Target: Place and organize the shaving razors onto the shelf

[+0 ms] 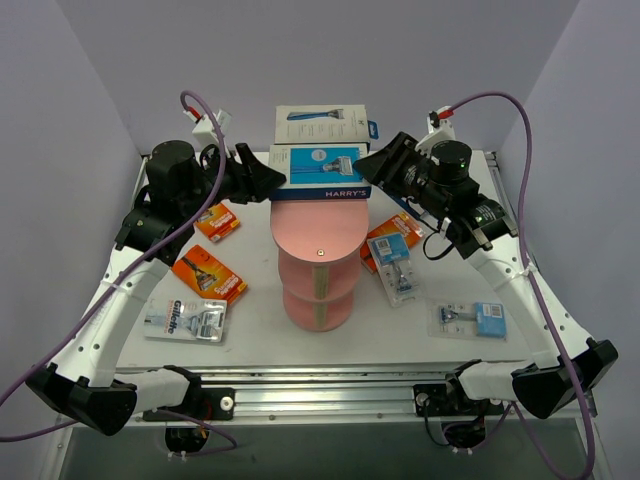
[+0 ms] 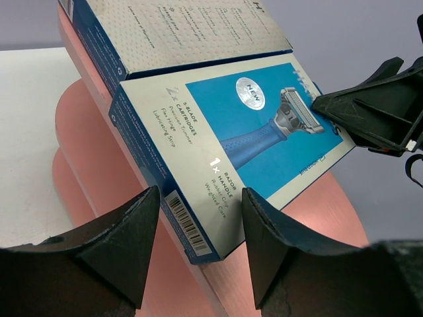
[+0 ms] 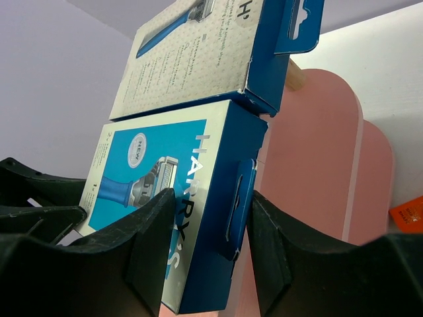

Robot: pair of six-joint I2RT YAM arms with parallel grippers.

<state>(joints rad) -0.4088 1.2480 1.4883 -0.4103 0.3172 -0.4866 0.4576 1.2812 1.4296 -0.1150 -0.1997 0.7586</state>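
Note:
The pink shelf (image 1: 318,228) stands mid-table. Two white-and-blue Harry's razor boxes lie flat at the back of its oval top tier: a rear box (image 1: 322,124) and a front box (image 1: 320,168). My left gripper (image 1: 278,181) is at the front box's left end. In the left wrist view its jaws (image 2: 200,195) are open, with the barcode corner (image 2: 198,231) between them and gaps on both sides. My right gripper (image 1: 364,166) is at the box's right end. Its jaws (image 3: 211,195) are open astride the blue hang-tab end (image 3: 238,198).
Loose razor packs lie on the table. Two orange cards (image 1: 217,222) (image 1: 209,275) and a clear Gillette pack (image 1: 187,319) are left of the shelf. A blue-card pack (image 1: 390,248) over an orange one (image 1: 408,227) and another blue-insert pack (image 1: 470,318) are on the right. Two round lower tiers (image 1: 318,300) face forward.

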